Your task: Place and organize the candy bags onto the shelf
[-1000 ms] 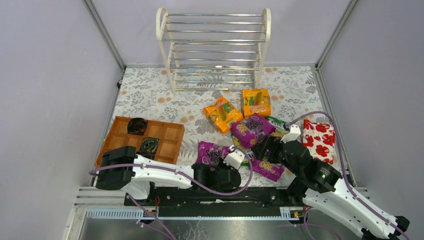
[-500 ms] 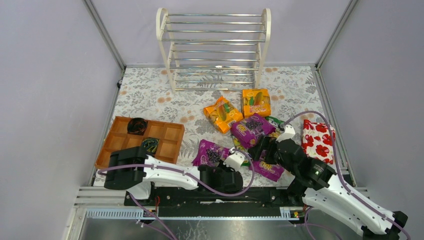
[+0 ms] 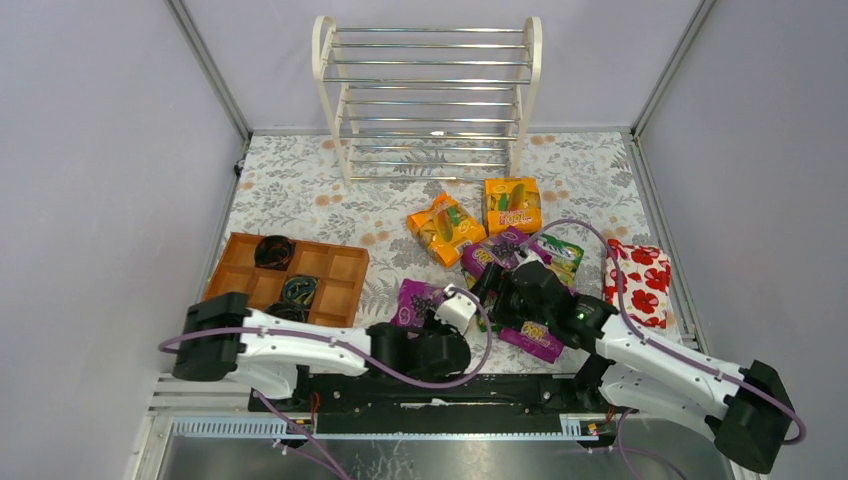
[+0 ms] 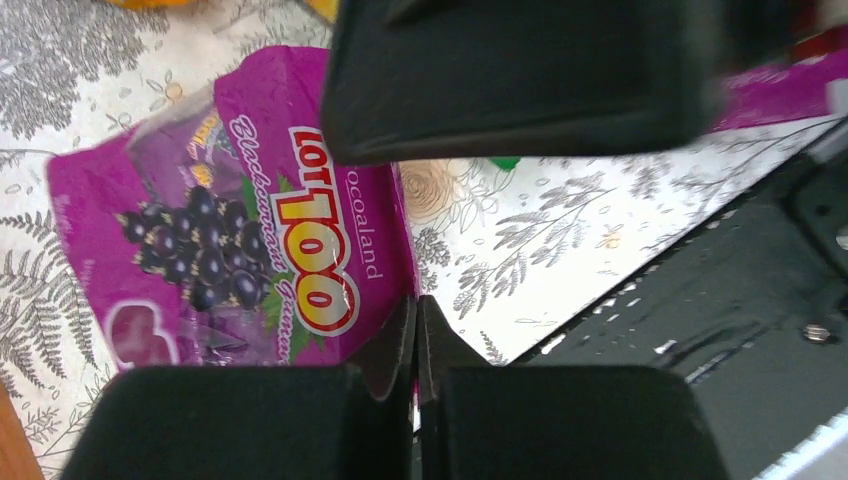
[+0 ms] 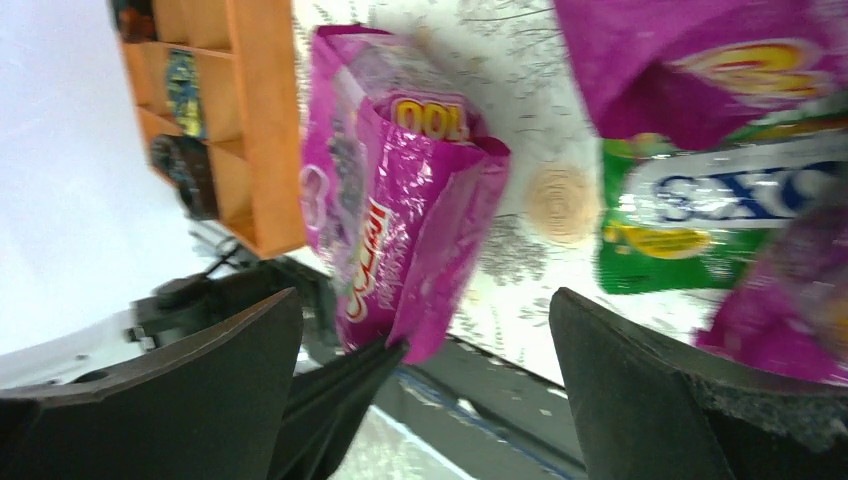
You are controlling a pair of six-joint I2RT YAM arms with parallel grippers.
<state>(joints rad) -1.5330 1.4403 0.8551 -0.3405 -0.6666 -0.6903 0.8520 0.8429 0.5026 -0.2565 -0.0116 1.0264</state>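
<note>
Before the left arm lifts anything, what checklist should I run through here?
1. Left gripper shut on the purple Lot 100 bag corner: ok.
2. Grip deep enough to lift: cannot tell; only an edge is pinched.
3. Right gripper open and empty: ok.
4. Right gripper clear of that bag: not ok; it hangs close beside it.
5. Shelf free of bags: ok.

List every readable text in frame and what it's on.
"LOT 100": purple bag.
"Blackcurrant": same bag, script; next word unclear.
"ocoaland": same bag, first letter hidden.
"OXS": green bag, upside down, cut off.
Orange bags: print too small.
</note>
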